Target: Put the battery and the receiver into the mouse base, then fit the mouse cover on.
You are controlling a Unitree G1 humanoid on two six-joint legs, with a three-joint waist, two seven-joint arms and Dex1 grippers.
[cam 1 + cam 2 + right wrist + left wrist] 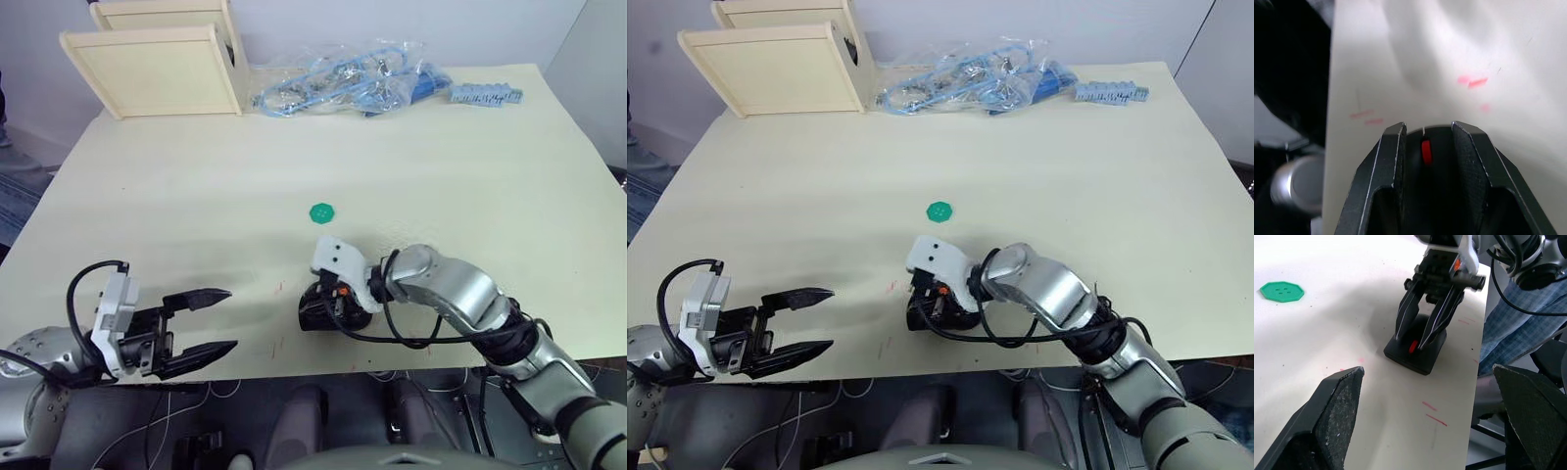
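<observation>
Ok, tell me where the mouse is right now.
The black mouse sits near the table's front edge, right of centre, under the right gripper, whose fingers straddle its red wheel; the green disc lies just beyond.

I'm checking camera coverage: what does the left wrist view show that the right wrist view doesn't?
Left wrist view alone: the green disc, the left gripper's fingers spread apart, and the right gripper seen from outside. Right wrist view alone: a close look between the right fingers. Both: the mouse with its red wheel, red marks on the table.
</observation>
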